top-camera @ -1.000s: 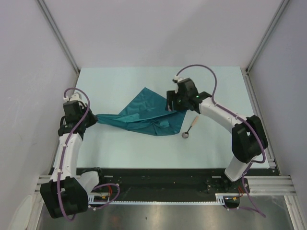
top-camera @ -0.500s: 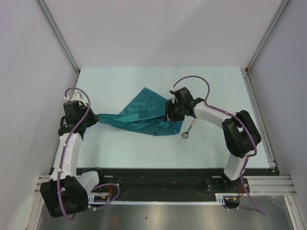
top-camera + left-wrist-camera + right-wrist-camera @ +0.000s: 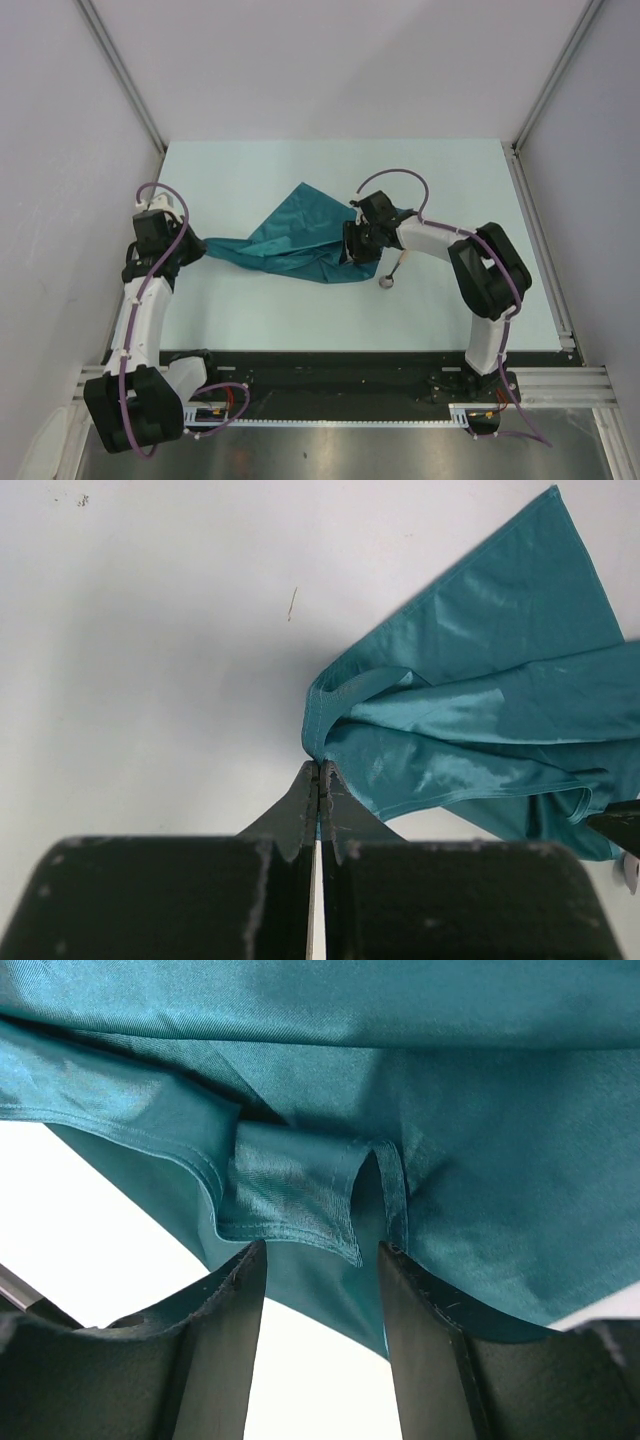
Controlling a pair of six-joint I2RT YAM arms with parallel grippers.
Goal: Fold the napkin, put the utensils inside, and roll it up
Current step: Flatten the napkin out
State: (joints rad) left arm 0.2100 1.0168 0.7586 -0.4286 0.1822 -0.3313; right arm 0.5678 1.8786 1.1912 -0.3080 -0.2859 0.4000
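Your two arms, left arm and right arm, show white links between bulky black joint housings. A purple cable loops along each one. Your right gripper has matte black, wedge-shaped fingers with scuffed edges.

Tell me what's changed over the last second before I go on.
The right gripper swung back toward the arm bases and slightly left, onto the right edge of the napkin; its open jaws now straddle a hemmed fold, not shut on it. The left gripper stays shut on the napkin's left corner; the spoon has not visibly shifted.
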